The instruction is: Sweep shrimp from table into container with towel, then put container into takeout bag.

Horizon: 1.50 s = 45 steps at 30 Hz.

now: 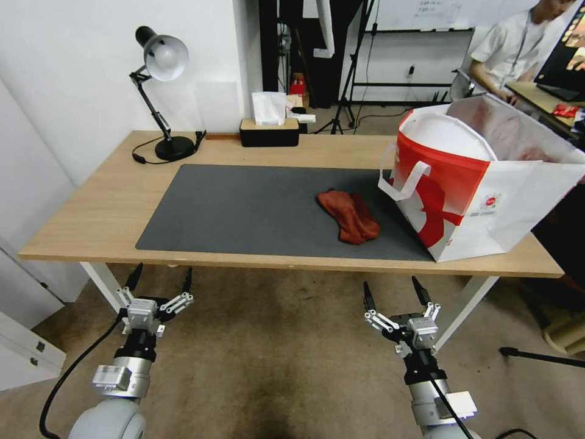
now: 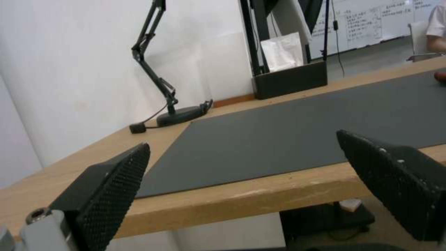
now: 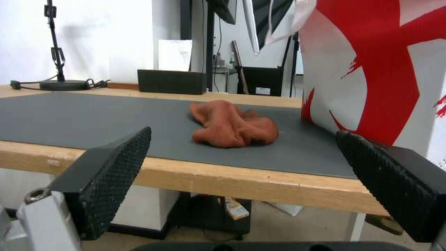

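Small rust-red towel (image 1: 349, 216), crumpled, lies on the dark grey mat (image 1: 244, 210), right of centre, just left of the takeout bag and apart from it. It sits beyond and slightly left of the right gripper (image 1: 395, 291), well apart; the table's near edge lies between them.

Large paper takeout bag (image 1: 481, 183), red front with white strap handle, white sides, stands at the right end of the long light-wood table (image 1: 91, 213), partly on the mat. A white rounded shape (image 1: 448, 137) shows inside its open mouth; cannot tell if it is the container.

Right gripper hangs a little above table height, before the table's near edge, fingers pointing up and toward the table, spread wide, holding nothing. Left gripper (image 1: 161, 278) likewise a little above table height, before the near edge toward the left end, fingers wide apart, empty.

Far side of the table: black desk lamp (image 1: 159, 91) at the left, black tissue box (image 1: 269, 131) with white tissue near the middle. White wall on the left. Brown carpet floor (image 1: 274, 366) under the arms.
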### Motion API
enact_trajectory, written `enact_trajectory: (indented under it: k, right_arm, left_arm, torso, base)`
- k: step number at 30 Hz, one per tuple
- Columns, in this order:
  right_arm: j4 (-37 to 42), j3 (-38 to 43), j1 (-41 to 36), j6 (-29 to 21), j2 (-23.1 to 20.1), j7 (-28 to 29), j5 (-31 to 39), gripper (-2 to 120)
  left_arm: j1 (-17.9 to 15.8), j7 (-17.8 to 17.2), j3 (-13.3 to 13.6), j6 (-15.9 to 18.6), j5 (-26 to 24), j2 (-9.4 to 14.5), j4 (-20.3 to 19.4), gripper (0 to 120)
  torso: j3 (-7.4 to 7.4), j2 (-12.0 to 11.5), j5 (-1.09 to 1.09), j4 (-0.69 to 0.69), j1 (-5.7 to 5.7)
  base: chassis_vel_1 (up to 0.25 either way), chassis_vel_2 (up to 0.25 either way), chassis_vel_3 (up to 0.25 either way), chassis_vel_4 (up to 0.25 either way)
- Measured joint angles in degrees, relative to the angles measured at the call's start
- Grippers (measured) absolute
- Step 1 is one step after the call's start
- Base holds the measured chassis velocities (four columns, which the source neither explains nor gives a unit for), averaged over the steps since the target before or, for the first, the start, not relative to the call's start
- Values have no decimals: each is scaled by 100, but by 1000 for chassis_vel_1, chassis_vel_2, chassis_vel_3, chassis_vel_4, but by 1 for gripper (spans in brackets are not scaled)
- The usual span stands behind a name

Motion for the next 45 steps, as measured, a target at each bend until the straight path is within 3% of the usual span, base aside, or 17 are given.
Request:
enact_trajectory:
  k: [45]
  right_arm:
    - [-226,-4,48,74,50,-18,-36,100]
  left_arm:
    - [-18,-13,-102,-71,-67,-17,76,100]
  torso:
    - [0,0,0,0,0]
  base:
    - [0,0,0,0]
